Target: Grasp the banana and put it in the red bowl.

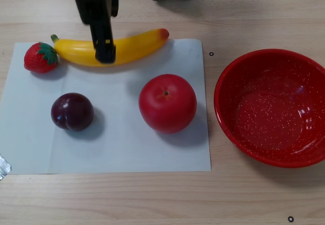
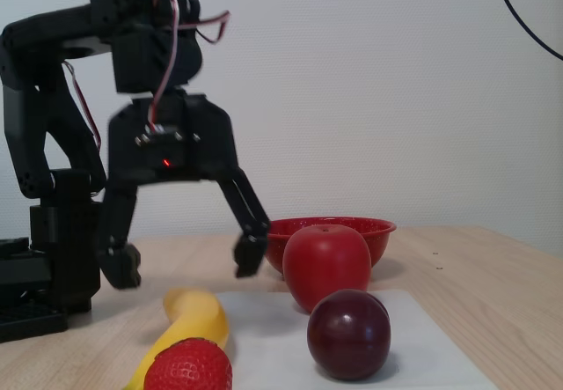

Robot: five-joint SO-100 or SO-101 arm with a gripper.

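The yellow banana lies along the far edge of a white sheet, green stem left and orange-red end right in the other view. In the fixed view the banana curves toward the camera. My gripper hangs just above it, wide open, with one fingertip on each side and nothing held. From above, one black finger crosses the banana's middle; the gripper body hides the other finger. The red bowl stands empty to the right of the sheet, and its rim shows behind the apple.
A strawberry touches the banana's stem end. A dark plum and a red apple sit on the white sheet, the apple between banana and bowl. The arm's base stands left in the fixed view.
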